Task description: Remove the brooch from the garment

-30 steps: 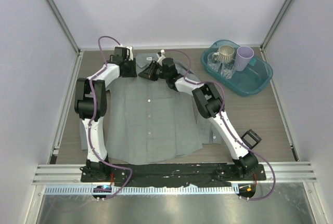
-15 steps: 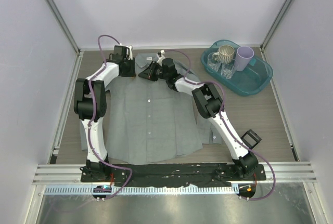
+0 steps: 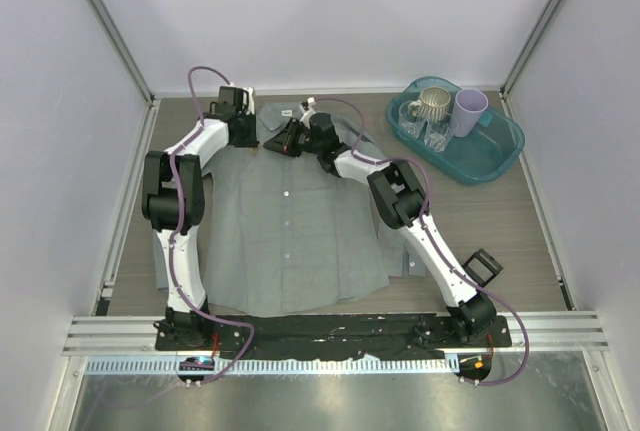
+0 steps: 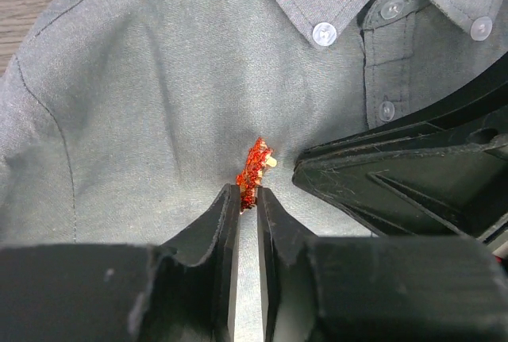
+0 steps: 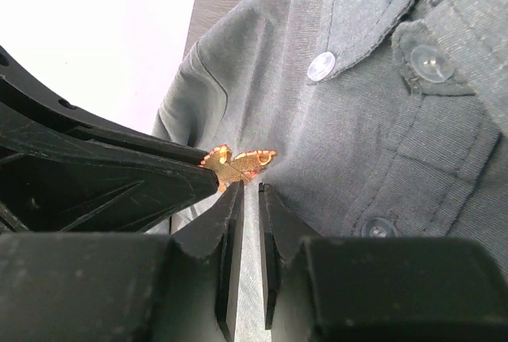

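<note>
While the garment (image 3: 290, 231) lies flat on the table (image 3: 500, 221), the brooch (image 4: 254, 171) sits pinned just below its collar, at the centre of both wrist views. The left pincer (image 4: 248, 194) is closed on the brooch's lower edge. The right pincer (image 5: 247, 190), narrowed to a slit, sits just beneath it, gripping nothing visible.

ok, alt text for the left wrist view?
The left gripper, fingers nearly shut, pinches the lower edge of a small red-orange brooch pinned to a grey garment. The right gripper reaches in from the right, its tip just short of the brooch. White collar buttons show above.
</note>
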Motion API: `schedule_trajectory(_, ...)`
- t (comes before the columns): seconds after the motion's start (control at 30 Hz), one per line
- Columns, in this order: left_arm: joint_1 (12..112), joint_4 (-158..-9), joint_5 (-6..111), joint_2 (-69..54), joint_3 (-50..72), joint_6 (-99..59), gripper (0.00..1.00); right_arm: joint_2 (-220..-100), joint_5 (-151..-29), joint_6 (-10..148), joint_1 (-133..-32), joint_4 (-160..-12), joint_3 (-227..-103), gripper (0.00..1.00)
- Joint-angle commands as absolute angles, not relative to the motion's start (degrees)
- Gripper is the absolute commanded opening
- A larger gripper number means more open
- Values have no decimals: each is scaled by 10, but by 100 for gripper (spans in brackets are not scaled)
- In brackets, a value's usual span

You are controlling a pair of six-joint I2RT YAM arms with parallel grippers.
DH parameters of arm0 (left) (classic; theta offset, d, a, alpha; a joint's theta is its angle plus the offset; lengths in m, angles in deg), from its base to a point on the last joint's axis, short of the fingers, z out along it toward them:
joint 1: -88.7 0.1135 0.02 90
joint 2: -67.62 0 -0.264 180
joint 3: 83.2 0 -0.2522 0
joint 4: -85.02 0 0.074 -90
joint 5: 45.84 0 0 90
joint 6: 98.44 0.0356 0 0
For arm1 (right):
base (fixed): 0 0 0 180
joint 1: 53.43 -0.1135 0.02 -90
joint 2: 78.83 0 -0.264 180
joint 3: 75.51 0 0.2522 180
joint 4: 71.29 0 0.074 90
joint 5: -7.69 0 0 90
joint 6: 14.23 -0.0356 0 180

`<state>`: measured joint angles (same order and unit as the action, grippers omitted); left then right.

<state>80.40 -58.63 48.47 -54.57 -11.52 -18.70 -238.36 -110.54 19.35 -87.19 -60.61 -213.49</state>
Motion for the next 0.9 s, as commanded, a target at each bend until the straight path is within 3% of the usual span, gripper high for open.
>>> schedule_trajectory(0.0,803,-588,484,-515,-135,-188,15,-2390,-1111,184,-876,-579,-2158,19)
schedule_trajectory(0.47,803,-592,515,-504,-117,-210,1,-2411,-1115,162,-883,-568,-2182,19)
schedule_trajectory(0.87,795,-624,524,-492,-92,-178,0,-2420,-1118,155,-883,-568,-2191,15)
